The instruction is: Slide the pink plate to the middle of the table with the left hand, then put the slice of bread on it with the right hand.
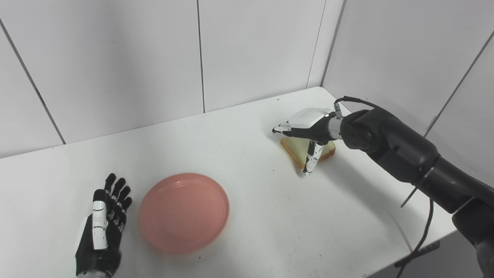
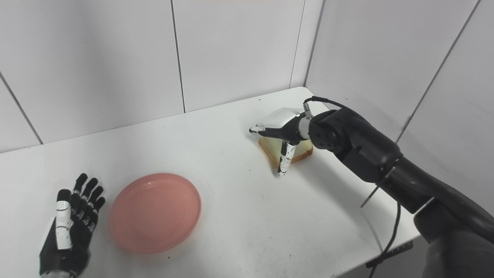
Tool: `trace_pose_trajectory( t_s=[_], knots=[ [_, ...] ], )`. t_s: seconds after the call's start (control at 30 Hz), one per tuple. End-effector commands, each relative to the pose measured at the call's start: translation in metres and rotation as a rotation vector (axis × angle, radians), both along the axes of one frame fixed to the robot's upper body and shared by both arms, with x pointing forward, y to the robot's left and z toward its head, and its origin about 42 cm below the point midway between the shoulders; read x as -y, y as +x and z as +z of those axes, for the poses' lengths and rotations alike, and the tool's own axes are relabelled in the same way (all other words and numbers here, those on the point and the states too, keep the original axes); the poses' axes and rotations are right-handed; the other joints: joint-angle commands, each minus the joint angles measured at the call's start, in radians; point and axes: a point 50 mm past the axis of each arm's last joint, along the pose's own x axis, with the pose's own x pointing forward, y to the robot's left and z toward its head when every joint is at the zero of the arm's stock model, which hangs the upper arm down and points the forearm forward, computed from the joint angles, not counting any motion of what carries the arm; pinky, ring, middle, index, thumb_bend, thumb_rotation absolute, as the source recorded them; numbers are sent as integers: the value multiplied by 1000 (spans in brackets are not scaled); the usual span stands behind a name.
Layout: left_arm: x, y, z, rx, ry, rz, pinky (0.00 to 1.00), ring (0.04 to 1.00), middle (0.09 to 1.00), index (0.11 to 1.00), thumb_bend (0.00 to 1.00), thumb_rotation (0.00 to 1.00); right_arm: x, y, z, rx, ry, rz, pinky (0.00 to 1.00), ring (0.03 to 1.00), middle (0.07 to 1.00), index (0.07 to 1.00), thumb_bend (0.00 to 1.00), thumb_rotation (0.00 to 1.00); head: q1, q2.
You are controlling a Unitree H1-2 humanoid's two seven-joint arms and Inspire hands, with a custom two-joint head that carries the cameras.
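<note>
The pink plate (image 1: 184,211) lies flat and empty on the white table (image 1: 247,200), left of its middle. My left hand (image 1: 103,227) hovers open above the table just left of the plate, fingers apart, not touching it. The slice of bread (image 1: 299,148) lies flat near the table's back right. My right hand (image 1: 305,133) hovers right over the bread, its fingers spread above it and its thumb pointing down at the bread's near edge. The hand hides much of the slice. It holds nothing that I can see.
White panel walls (image 1: 247,50) close the table at the back and right, meeting in a corner behind the bread. The table's front right edge (image 1: 409,247) runs under my right forearm. A black cable (image 1: 422,239) hangs from the right arm.
</note>
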Motion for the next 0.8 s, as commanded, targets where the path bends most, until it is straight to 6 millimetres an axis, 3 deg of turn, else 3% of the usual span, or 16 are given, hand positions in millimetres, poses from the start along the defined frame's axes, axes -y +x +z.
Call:
trace_pose_trajectory(
  t_s=[0.0, 0.23, 0.77],
  knots=[
    [1, 2, 10, 38, 2, -13, 1000, 990, 988, 986, 745, 1000, 9, 2, 34, 87, -52, 14, 1000, 1000, 1000, 1000, 1000, 311, 1, 1],
    [1, 1, 10, 38, 1, -15, 1000, 990, 989, 984, 745, 1000, 13, 4, 42, 64, -103, -2, 1000, 1000, 1000, 1000, 1000, 338, 1, -1],
    [1, -2, 5, 34, -1, -23, 1000, 989, 980, 976, 771, 1000, 30, 9, 30, 113, -30, -44, 1000, 1000, 1000, 1000, 1000, 306, 15, -13]
  ],
)
